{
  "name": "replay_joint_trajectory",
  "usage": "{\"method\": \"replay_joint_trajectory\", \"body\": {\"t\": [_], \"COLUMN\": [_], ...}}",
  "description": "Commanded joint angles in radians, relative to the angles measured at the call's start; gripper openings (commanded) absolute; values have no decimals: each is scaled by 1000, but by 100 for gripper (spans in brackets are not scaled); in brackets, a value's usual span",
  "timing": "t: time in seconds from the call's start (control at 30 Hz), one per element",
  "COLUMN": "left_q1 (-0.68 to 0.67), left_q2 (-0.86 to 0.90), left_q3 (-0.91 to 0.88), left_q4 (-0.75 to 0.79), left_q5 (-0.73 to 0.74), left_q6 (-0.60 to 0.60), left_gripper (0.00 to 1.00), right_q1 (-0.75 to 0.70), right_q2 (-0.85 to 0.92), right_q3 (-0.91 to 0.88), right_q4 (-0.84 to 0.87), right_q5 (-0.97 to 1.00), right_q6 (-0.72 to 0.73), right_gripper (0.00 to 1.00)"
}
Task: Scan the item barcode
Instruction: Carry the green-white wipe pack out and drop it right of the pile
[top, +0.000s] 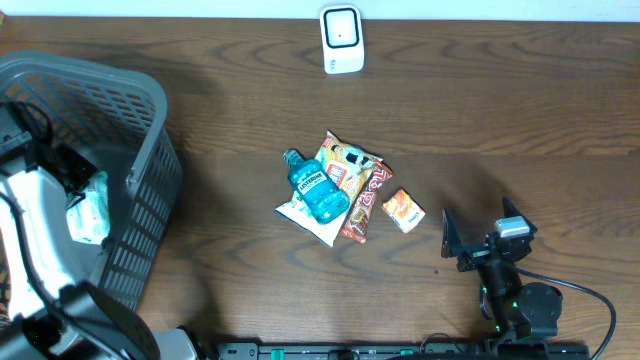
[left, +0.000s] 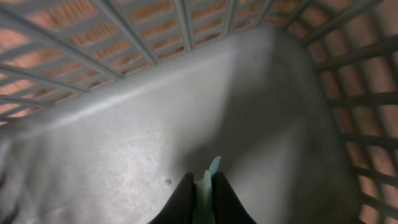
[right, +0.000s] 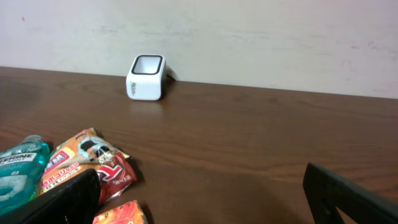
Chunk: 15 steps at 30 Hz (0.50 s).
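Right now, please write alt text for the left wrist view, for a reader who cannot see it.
The left gripper is shut on a thin pale green packet, inside a grey basket with slatted walls.

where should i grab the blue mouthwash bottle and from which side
Grip the bottle across its wide body, just below the cap, coming straight down from above. It lies flat on the snack packets, cap toward the far left, so the jaws should probably close across that slanted long axis; its underside is not reachable.
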Motion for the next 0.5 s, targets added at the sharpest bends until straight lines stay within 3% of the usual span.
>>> {"method": "replay_joint_trajectory", "body": {"t": [0.0,0.23,0.47], "left_q1": [-2,-2,-2], "left_q2": [-21,-32,-161], "left_q3": [1,1,2], "left_q4": [-32,-53,-37], "left_q5": [-15,-15,-14], "left_q6": [-24,-24,-32], "left_gripper": [7,7,7], "right_q1": [8,8,8], "right_q2": [-1,-1,-1], "right_q3": [-1,-1,-1], "right_q4": [-4,-4,-4], "right_q5": [3,3,3], "right_q6": [-4,-4,-4], "right_gripper": [99,99,99]}}
